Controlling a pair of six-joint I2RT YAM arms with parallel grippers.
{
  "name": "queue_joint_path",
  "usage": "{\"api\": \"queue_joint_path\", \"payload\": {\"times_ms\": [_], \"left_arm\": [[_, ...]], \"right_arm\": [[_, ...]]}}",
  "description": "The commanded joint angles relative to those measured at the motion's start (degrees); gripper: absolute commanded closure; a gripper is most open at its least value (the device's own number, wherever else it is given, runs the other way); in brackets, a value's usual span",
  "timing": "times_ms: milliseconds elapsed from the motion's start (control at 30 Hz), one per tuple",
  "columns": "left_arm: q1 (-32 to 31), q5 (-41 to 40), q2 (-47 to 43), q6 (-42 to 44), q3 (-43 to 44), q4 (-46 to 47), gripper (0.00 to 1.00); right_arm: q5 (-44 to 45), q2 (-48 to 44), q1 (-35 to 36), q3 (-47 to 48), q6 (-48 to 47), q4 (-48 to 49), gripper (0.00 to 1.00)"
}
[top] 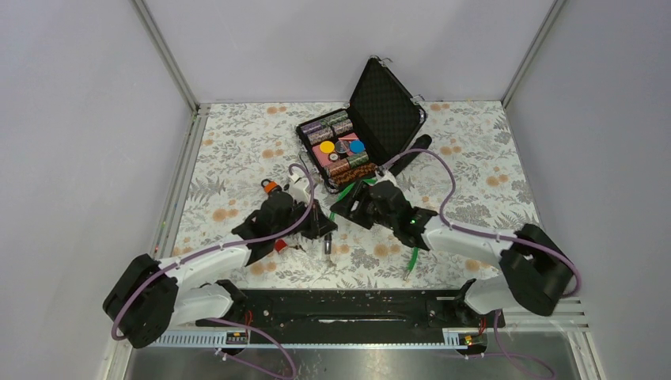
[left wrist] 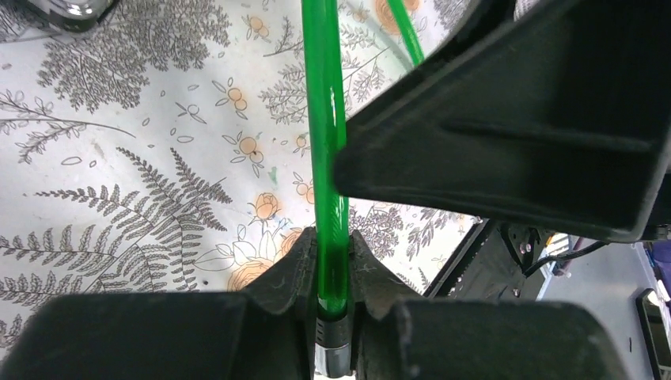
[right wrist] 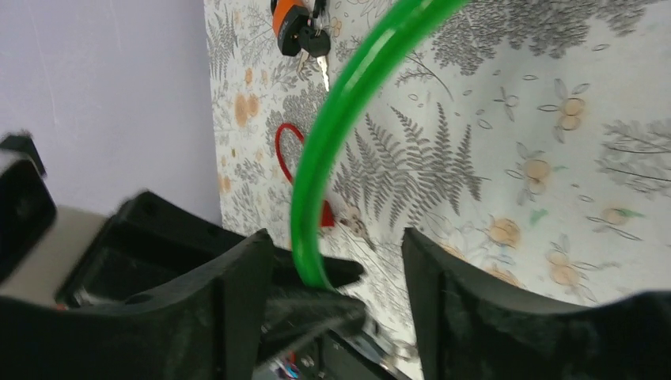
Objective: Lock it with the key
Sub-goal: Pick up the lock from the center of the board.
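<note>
A robotics lab test cell: plain grey wall panels (top: pixel 316 47) in aluminium framing (top: pixel 168 57) enclose a floral-covered surface (top: pixel 229 142), and a left arm (top: pixel 198 261) and right arm (top: pixel 475 237) are bolted to a black rail (top: pixel 340 305).

No text, label, brand, number or sign can be read in any view. The chips (top: pixel 339 148) in the open case (top: pixel 393 111) show coloured faces, but any printing on them is too small to make out. The orange lock body (right wrist: pixel 286 17) is blurred, and no marking on it can be read.
</note>
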Motion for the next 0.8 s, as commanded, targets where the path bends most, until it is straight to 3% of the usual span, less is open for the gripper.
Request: {"api": "queue_joint_path", "payload": {"times_ms": [0, 167, 367, 600, 767], "left_arm": [[0.1, -1.9, -6.1, 3.1, 3.3, 4.0, 1.00], [0.2, -2.3, -13.9, 5.8, 5.2, 2.2, 1.00], [0.1, -3.1, -21.2, 8.2, 11.7, -2.9, 1.00], [0.1, -0.5, -25.5, 11.4, 20.0, -7.5, 1.00], [0.1, 0.4, -26.8, 11.6, 24.3, -8.1, 1.00]], "right_arm": [[0.1, -11.6, -1.5, -6.0, -9.0, -1.7, 0.30], [3.9, -25.5, -2.0, -8.8, -18.9, -10.5, 0.29], [16.7, -35.4, -2.3, -8.9, -24.7, -23.0, 0.28], [16.0, -37.8, -2.4, -11.7, -29.6, -18.1, 0.18], [16.0, -36.3, -2.4, -13.7, -30.0, -12.1, 0.17]]}}
